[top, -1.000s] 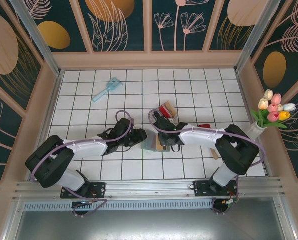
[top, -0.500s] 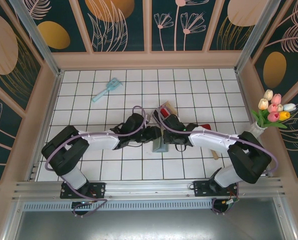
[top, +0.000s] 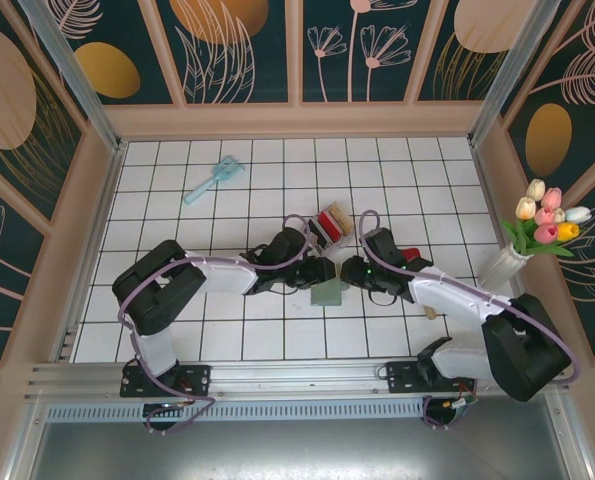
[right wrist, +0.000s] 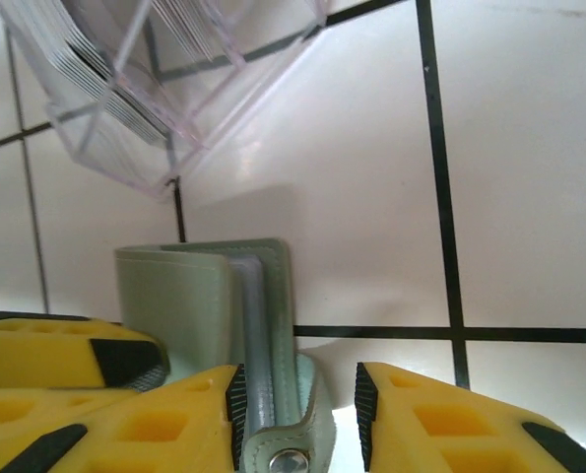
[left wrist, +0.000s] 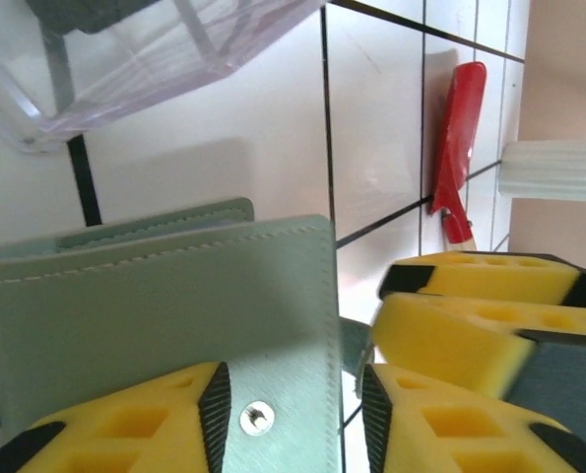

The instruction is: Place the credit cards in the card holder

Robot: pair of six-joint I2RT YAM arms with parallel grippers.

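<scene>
Top external view: the green card holder (top: 327, 293) sits on the white tiles (top: 397, 170) right between the left gripper (top: 315, 272) and the right gripper (top: 354, 272). The credit cards (top: 327, 218) stand in a clear box (top: 345, 222) just behind it, and 1 red spatula (top: 409, 254) lies near the right arm. Both grippers have their 2 yellow fingers (right wrist: 440, 424) loose around the holder's edge with a gap showing, so neither pinches it, and lots of bare tile lies far back and left.
</scene>
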